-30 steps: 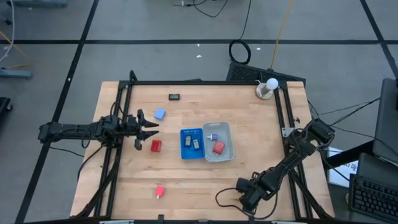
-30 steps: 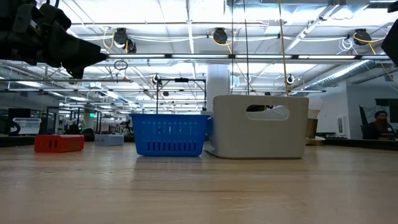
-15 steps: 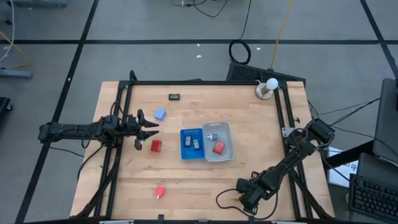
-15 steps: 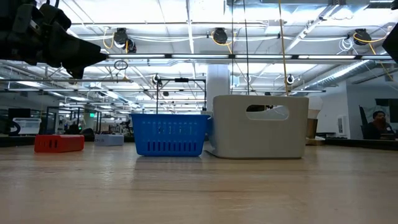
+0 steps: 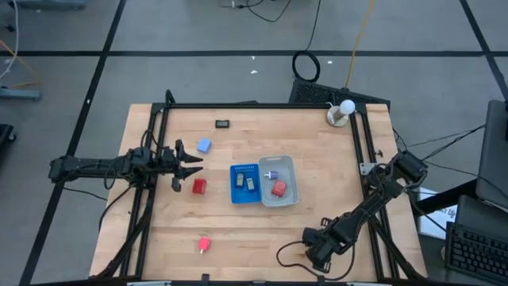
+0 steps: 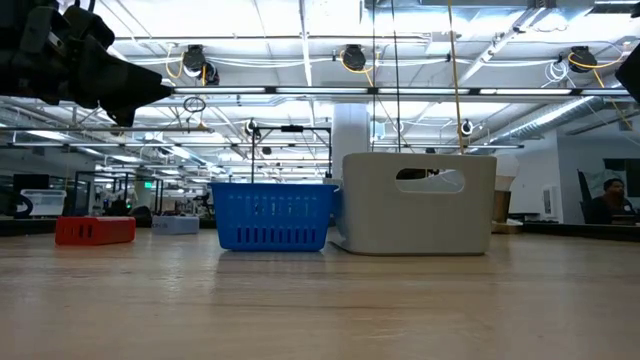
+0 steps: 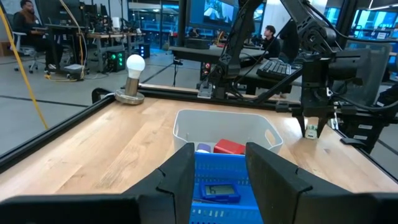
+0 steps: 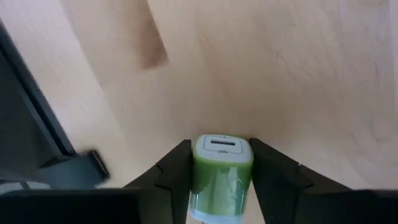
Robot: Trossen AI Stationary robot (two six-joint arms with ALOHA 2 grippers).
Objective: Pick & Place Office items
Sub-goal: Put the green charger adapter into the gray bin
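The right end effector (image 8: 221, 180) pinches a green block (image 8: 221, 176) low over the counter (image 5: 238, 230) — near its front edge. The left end effector (image 5: 187, 168) hovers beside a red block (image 5: 199, 186), fingers spread — empty.

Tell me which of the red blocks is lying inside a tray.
The red block in the clear plastic tray. The other two lie on bare wood: one beside the left pincer, one near the table's front edge.

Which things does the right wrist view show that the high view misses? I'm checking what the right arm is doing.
Of the two views, only the right wrist view shows the green block between the right tool's fingers. Only the high view of the two shows the blue tray, clear tray, red blocks and the waiting left tool. Both show the wooden table.
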